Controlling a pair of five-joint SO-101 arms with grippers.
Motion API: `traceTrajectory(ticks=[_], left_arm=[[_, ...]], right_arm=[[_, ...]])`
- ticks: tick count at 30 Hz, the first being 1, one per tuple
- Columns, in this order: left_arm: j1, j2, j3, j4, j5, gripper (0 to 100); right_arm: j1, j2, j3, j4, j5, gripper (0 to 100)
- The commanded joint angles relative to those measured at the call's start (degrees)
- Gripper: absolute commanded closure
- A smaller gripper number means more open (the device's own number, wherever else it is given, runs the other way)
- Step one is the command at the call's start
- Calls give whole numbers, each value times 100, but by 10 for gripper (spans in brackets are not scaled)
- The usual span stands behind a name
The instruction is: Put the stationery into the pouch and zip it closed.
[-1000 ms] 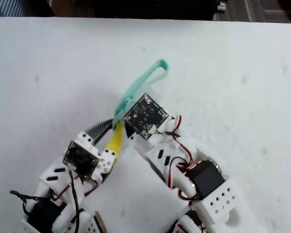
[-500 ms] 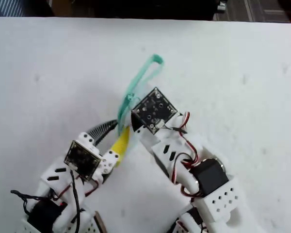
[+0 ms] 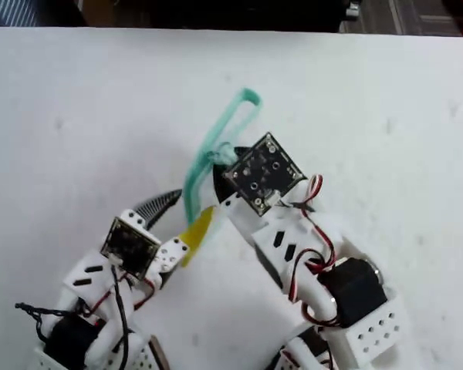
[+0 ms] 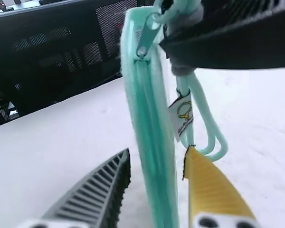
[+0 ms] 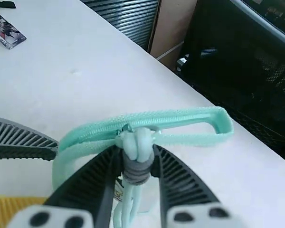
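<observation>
Mint pouch (image 3: 208, 146) on edge, far end gaping, zip pull (image 5: 135, 142) w/ cord

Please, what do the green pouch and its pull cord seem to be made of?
The pouch looks like soft matte fabric or rubbery plastic: it bends, and its zip tape appears woven. The pull cord seems a smooth rubbery or plastic loop with a grey band.

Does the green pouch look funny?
Yes. The pouch is up on its thin edge instead of lying flat, and its far end gapes open. The right gripper pinches the zipper cord; the left gripper straddles the pouch.
</observation>
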Motion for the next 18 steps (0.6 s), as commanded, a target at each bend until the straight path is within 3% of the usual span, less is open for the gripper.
traceTrajectory(ticks=[1,18], left_arm=[[-75,-4,-35,9,62,793],[189,-4,-396,440,501,753]], right_arm=[[48,13,-281,31,281,981],[-101,13,-273,224,325,981]])
